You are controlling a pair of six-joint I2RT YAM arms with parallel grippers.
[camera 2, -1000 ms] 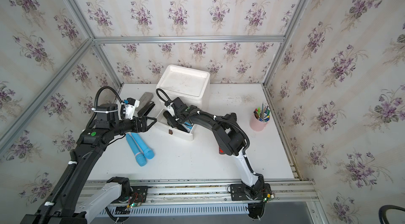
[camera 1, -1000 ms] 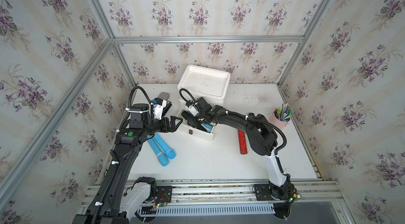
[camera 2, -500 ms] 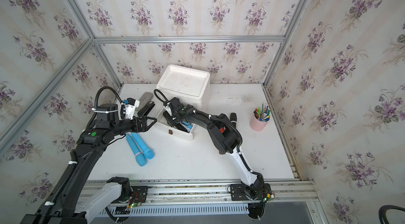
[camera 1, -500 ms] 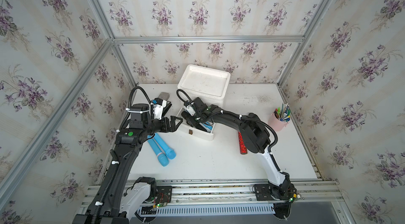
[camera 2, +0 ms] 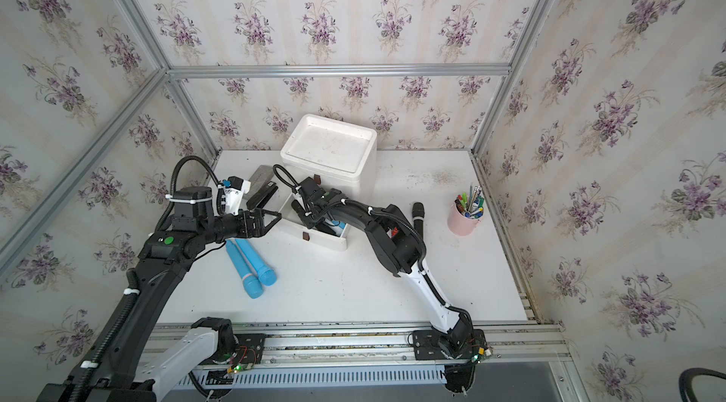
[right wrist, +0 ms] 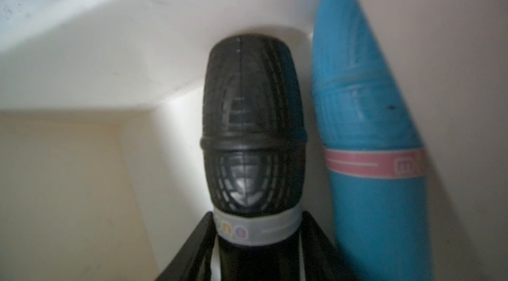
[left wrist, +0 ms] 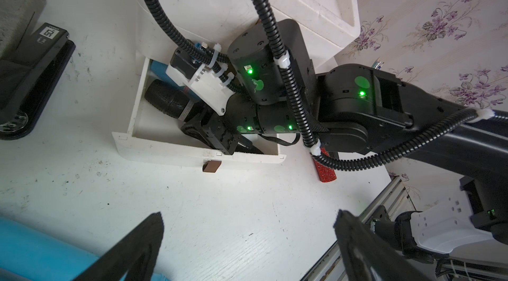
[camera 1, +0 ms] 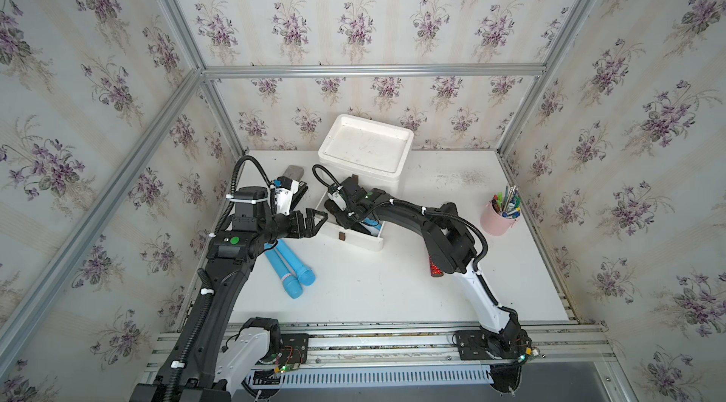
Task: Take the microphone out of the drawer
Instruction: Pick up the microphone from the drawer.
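Observation:
A white drawer [camera 1: 355, 239] stands pulled out from the white cabinet [camera 1: 365, 144]. Inside lie a black microphone [right wrist: 253, 139] with a grey band and a blue microphone [right wrist: 365, 117] beside it, both heads toward the drawer's corner. My right gripper [right wrist: 257, 215] reaches into the drawer [left wrist: 154, 145], its fingers pressed on either side of the black microphone [left wrist: 167, 99] just below the band. My left gripper [camera 1: 314, 221] hovers open by the drawer's left end, nothing between its fingers [left wrist: 148, 227].
Two blue microphones [camera 1: 292, 268] lie on the table left of the drawer. A red glitter microphone [camera 1: 435, 268] and a black one [camera 2: 417, 215] lie under my right arm. A pink pen cup [camera 1: 497, 219] stands right. A black stapler [left wrist: 35, 73] and grey block [camera 1: 292, 173] sit back left.
My right gripper has gone a little deeper into the drawer and its fingers have narrowed onto the black microphone. The left arm has not moved.

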